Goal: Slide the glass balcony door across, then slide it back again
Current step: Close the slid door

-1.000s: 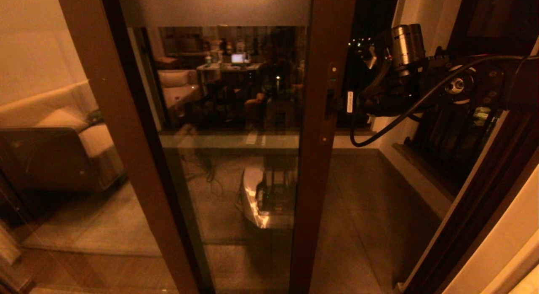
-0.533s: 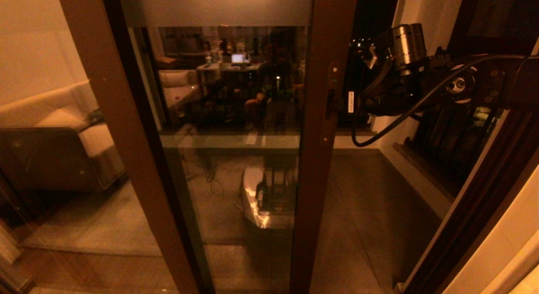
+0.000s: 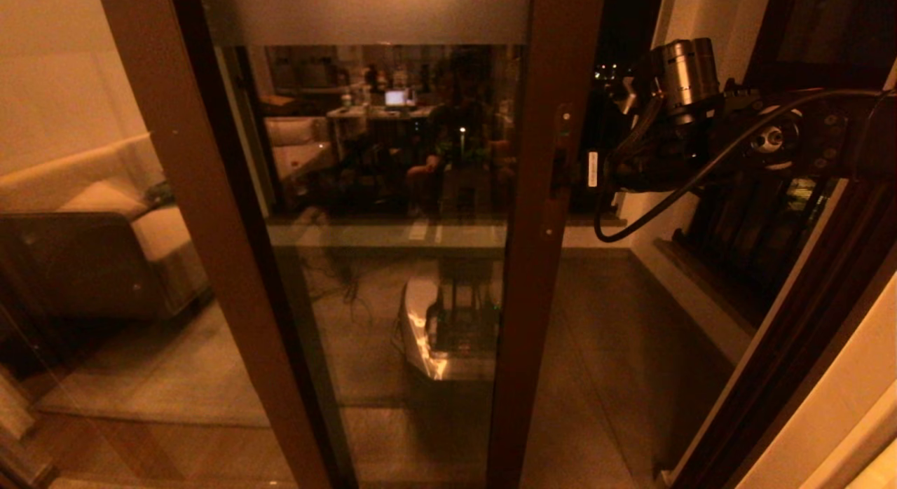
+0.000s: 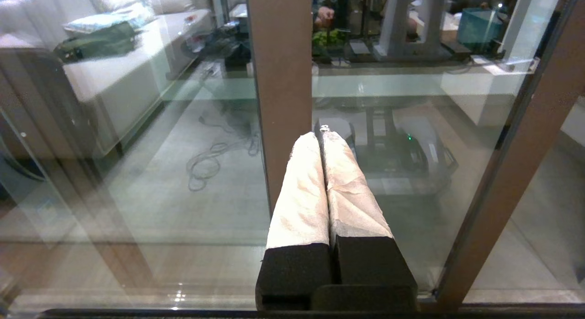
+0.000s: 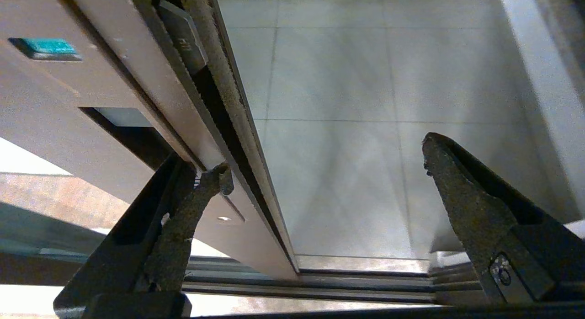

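The left gripper (image 4: 323,135) hangs before the glass, fingers pressed together. The glass balcony door (image 3: 392,216) fills the centre; its handle stile (image 3: 543,216) meets the right gripper (image 3: 571,174), fingers spread, one finger (image 5: 201,191) on the stile edge. Open floor (image 3: 617,349) lies rightward. No writing is readable.

Head view is dim and amber; the glass balcony door (image 3: 382,216) mirrors a lit room, perhaps lamp-lit. Wrist views are brighter, with glare toward six o'clock.

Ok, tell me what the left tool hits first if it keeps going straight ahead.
Probably the glass balcony door: the left tool, fingers shut, points at its glass beside a brown frame post. Depth is unclear.
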Motion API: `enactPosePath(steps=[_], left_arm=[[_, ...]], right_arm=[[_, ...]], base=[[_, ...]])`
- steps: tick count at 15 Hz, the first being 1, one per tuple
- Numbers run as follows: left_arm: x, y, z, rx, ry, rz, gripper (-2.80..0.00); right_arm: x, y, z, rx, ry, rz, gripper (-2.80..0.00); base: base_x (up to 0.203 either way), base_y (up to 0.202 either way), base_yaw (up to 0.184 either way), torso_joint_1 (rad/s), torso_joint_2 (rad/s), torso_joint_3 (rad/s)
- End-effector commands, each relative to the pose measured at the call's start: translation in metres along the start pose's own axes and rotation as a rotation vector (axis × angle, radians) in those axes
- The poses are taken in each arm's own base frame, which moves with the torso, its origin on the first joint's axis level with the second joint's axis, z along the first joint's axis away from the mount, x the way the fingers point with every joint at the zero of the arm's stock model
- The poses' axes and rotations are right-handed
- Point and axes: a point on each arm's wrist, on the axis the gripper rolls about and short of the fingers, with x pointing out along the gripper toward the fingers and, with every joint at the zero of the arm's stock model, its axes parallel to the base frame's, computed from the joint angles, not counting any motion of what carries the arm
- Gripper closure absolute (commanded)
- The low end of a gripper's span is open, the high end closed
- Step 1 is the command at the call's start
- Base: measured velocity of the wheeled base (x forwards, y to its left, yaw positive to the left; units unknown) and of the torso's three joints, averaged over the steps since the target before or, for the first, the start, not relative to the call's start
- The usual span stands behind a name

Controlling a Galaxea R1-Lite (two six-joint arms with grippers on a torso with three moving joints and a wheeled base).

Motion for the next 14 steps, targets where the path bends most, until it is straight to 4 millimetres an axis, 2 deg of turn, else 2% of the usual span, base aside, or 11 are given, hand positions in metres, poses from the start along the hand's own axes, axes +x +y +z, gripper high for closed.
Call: enactPosePath(steps=[1,8,14], left_arm=[[0.002,0.000,-0.009,-0.001,0.034,-0.001,0.00],[0.002,0.000,-0.009,-0.001,0.034,-0.003,0.00],[0.002,0.000,-0.009,-0.001,0.034,-0.003,0.00]], right_arm=[[0.000,-0.003,0.001,0.003,-0.003,-0.010,-2.80],[-0.006,-0.015,0.002,0.011,-0.002,-0.035,-2.80],[-0.003,-0.038,0.004,0.019,-0.002,-0.088,-2.80]], base=[[0.000,0.000,0.000,0.000,0.00,0.000],[0.000,0.000,0.000,0.000,0.00,0.000],[0.000,0.000,0.000,0.000,0.00,0.000]])
